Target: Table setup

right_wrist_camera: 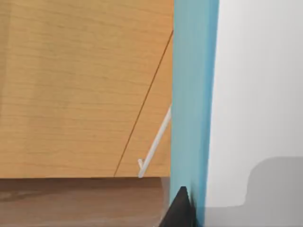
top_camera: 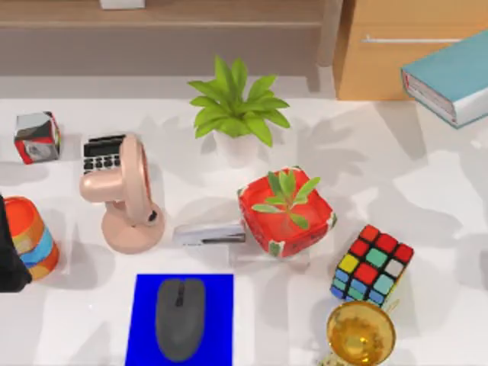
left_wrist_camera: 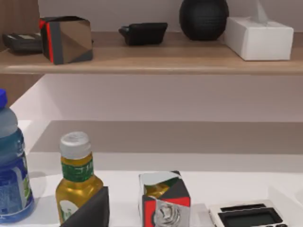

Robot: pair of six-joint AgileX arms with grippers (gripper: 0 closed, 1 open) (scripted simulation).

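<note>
The teal book (top_camera: pixel 451 75) sits at about two o'clock of the top view, tilted, its white page edge facing down-left, overlapping the wooden cabinet (top_camera: pixel 381 53) and seemingly lifted off the white table (top_camera: pixel 427 198). In the right wrist view its teal cover (right_wrist_camera: pixel 194 94) runs as a tall band just past a dark fingertip (right_wrist_camera: pixel 177 210) of the right gripper, so I judge that gripper is clamped on the book, though the second finger is hidden and I cannot tell for certain. To do this step well, carry the book level and high enough to pass over the Rubik's cube (top_camera: pixel 372 264) and the golden cup (top_camera: pixel 361 333) at five o'clock, then set it down flat on a bare patch right of the red planter (top_camera: pixel 286 211). The left arm (top_camera: pixel 11 252) rests at nine o'clock beside the striped cup (top_camera: pixel 32 236); whether its fingers are apart or together I cannot tell.
</note>
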